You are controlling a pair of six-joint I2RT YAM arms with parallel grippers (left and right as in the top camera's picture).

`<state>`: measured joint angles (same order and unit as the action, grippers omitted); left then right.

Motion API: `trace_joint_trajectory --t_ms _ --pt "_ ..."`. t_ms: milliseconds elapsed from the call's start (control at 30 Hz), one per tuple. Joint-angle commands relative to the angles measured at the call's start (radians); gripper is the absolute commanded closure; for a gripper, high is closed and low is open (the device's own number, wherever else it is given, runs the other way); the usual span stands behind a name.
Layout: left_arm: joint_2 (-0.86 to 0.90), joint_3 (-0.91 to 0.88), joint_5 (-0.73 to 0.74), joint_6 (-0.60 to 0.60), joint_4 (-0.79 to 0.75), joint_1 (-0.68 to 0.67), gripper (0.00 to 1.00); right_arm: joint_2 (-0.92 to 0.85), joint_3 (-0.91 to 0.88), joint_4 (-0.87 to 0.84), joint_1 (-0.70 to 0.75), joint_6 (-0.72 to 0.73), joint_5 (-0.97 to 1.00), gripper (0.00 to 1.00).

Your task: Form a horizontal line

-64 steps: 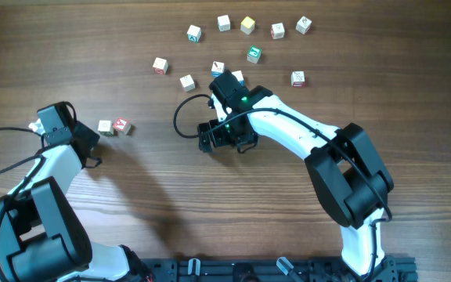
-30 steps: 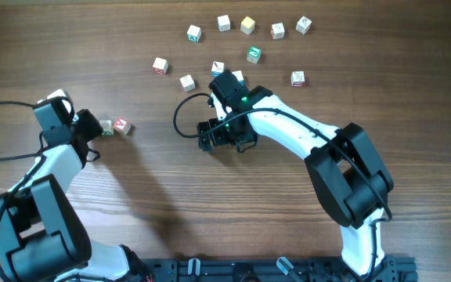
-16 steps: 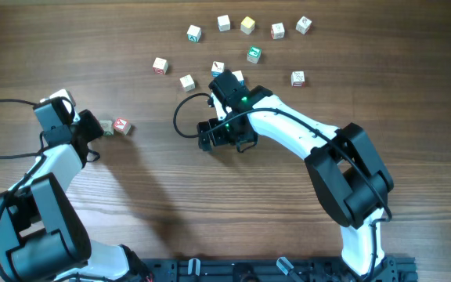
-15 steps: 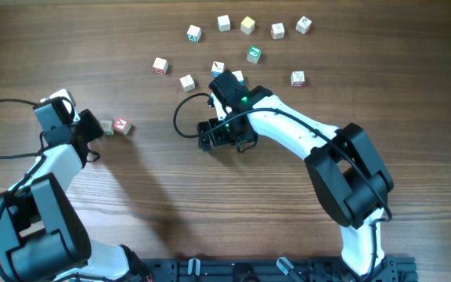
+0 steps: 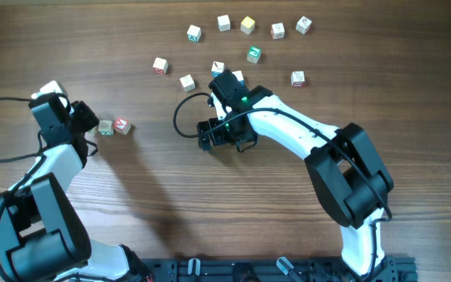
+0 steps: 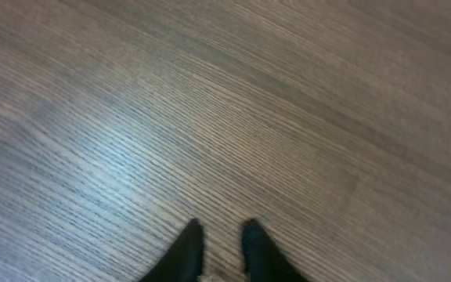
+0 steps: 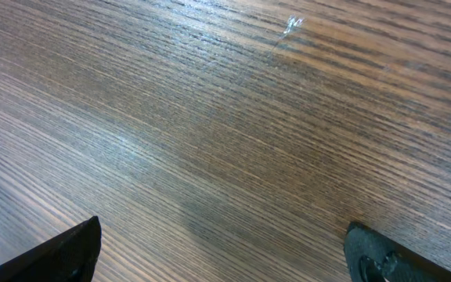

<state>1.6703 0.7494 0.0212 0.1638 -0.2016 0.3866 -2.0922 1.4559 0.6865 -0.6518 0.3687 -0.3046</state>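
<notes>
No row of four cubes shows. Two small letter cubes lie side by side at the left: a green-tinted cube (image 5: 105,128) and a red-faced cube (image 5: 121,125). My left gripper (image 5: 94,124) is at the green-tinted cube's left side. In the left wrist view its fingers (image 6: 219,235) stand a narrow gap apart, with a pale bit of cube (image 6: 210,277) between them at the frame's bottom edge. My right gripper (image 5: 225,135) is wide open and empty over bare wood near the middle, and the right wrist view (image 7: 225,251) shows only wood between its fingers.
Several loose letter cubes lie scattered at the back: a yellow-topped one (image 5: 247,25), a green-faced one (image 5: 254,54), one at the left (image 5: 160,66), one at the right (image 5: 297,78). A black cable (image 5: 182,117) loops beside the right wrist.
My left gripper rose a little at the green-tinted cube's left side, and its wrist turned. The two cubes stay in place. The right arm has not moved.
</notes>
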Motion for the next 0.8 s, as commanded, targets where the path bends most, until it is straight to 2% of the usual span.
trace_joint_trajectory --t_ms 0,33,433,767 --pt "0.013 -0.001 -0.082 0.088 -0.005 0.013 0.92 -0.005 -0.005 -0.004 0.002 -0.001 0.029 0.0" --pt "0.013 -0.001 -0.081 0.093 -0.003 0.019 0.96 -0.005 -0.005 -0.005 0.002 -0.002 0.029 0.0" --pt "0.089 -0.001 -0.061 0.206 0.044 0.037 0.96 -0.006 -0.005 -0.018 0.002 0.001 0.029 0.0" --pt "0.097 -0.001 -0.062 0.211 0.064 0.037 0.96 -0.006 -0.005 -0.016 0.002 0.0 0.029 0.0"
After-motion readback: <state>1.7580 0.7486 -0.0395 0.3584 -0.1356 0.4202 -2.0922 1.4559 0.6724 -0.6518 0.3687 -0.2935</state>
